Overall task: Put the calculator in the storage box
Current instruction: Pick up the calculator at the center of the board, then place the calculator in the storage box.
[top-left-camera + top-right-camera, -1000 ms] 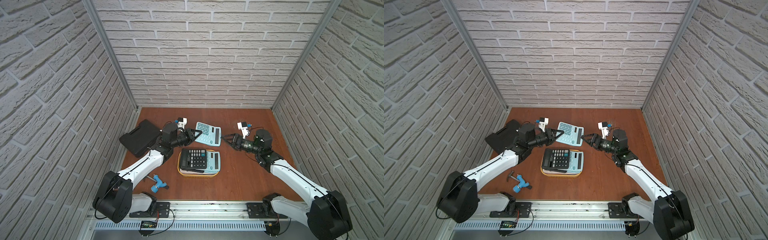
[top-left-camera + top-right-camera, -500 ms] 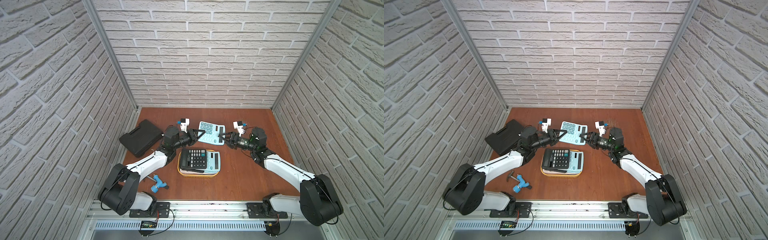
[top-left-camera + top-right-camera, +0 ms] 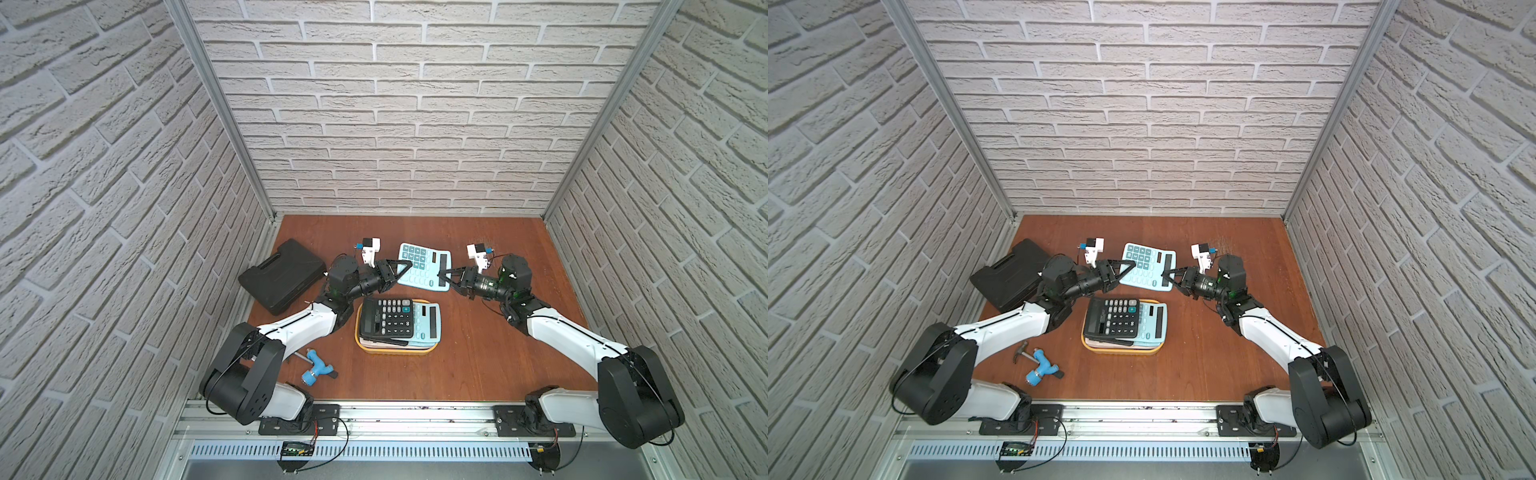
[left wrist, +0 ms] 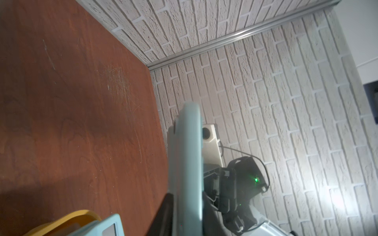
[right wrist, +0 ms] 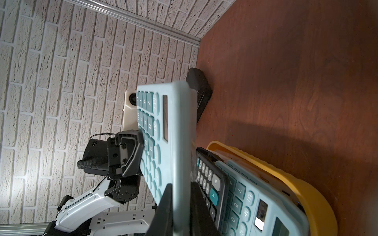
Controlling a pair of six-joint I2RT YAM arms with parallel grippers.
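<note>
Top views overlook everything (nearly alike); wrist views closely share calculator [image 5: 182, 132].

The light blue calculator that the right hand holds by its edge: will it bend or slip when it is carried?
Probably stiff: the calculator stands straight out of the right hand without sagging. It is likely light, since a thin edge grip seems to bear it. It may pivot or slip, as smooth plastic is pinched only at its edge.

White brick-pattern walls [image 3: 415, 124] with aluminium corner posts [image 3: 226, 116] enclose a reddish-brown wooden tabletop [image 3: 478, 353].
</note>
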